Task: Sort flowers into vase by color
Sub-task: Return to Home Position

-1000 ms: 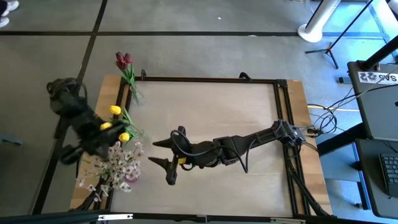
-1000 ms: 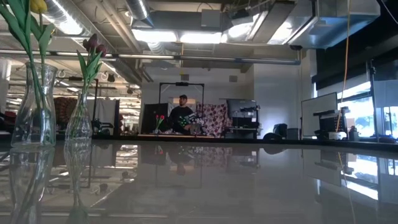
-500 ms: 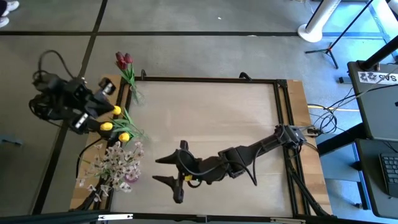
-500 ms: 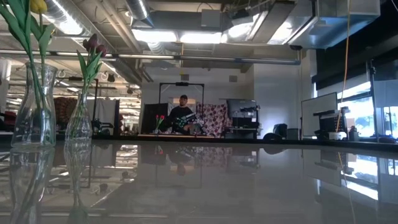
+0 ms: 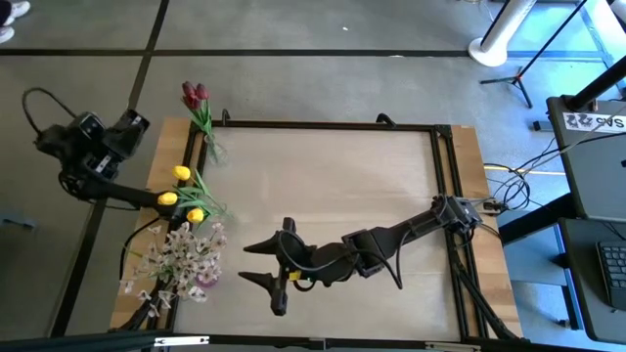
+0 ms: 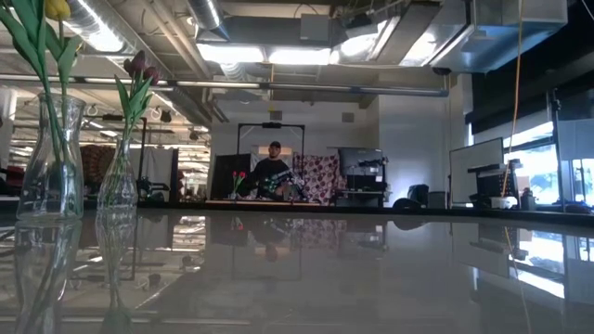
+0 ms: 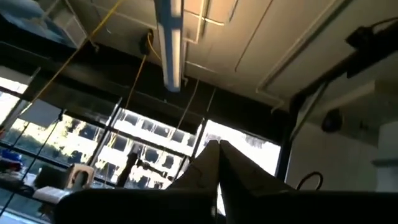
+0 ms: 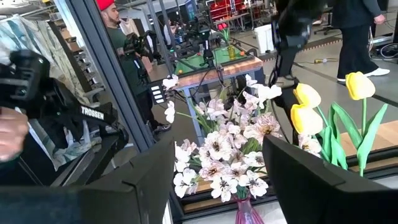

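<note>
In the high view, three bunches stand along the table's left edge. Dark red tulips (image 5: 194, 95) are at the far corner, yellow tulips (image 5: 182, 192) in the middle, and white blossoms (image 5: 182, 256) in a pink vase (image 5: 201, 284) nearest. The low view shows a clear glass vase (image 6: 51, 162) holding a yellow tulip stem and a slimmer one (image 6: 119, 181) holding red tulips (image 6: 139, 65). My right gripper (image 5: 257, 264) is open high over the table, facing the white blossoms (image 8: 224, 152) and yellow tulips (image 8: 323, 106). My left gripper (image 7: 217, 152) is shut, off the table's left side, pointing at the ceiling.
A dark frame (image 5: 323, 124) rims the table. The wide pale tabletop (image 5: 333, 186) lies between the vases and the right arm's base (image 5: 452, 210). People (image 8: 124, 43) and other workbenches show in the room beyond the table.
My left arm has drawn back from the yellow tulips, past the table's left edge, and tipped its gripper upward. My right gripper has shifted a little toward the table's near edge and stayed open. The flowers stand as before.
</note>
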{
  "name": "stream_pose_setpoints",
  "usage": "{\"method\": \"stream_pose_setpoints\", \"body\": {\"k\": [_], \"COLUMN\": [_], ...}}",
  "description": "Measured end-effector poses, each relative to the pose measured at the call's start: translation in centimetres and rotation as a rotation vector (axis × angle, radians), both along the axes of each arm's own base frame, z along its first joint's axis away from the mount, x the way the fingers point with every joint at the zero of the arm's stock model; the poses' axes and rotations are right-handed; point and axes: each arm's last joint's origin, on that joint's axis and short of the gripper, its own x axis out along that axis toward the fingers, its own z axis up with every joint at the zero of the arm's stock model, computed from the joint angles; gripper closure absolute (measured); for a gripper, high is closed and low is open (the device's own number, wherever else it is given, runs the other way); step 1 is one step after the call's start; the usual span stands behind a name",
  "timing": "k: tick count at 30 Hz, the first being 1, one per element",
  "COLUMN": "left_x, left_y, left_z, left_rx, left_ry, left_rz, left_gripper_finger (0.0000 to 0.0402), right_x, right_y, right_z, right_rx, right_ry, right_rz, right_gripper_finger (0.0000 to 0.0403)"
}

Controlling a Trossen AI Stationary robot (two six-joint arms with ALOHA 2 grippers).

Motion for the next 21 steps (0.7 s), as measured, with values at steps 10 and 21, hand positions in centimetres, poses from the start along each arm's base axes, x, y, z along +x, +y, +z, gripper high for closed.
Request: {"method": "stream_pose_setpoints", "body": {"k": [10, 21], "left_x": [0.2, 1.5], "left_y": [0.5, 1.3], "left_z": [-3.2, -5.6], "left_rx": [-0.138, -0.457], "left_ry": [-0.072, 0.023], "left_rz": [0.136, 0.532], "left_gripper_finger": [0.0401, 0.0402], "right_x": [0.0, 0.0], "right_y": [0.0, 0.0], "right_z": [0.0, -0.3], "right_rx": [0.003, -0.01], "right_ry": [0.002, 0.027], "right_rz": [-0.004, -0.019], "right_gripper_finger": [0.0162, 0.0162]}}
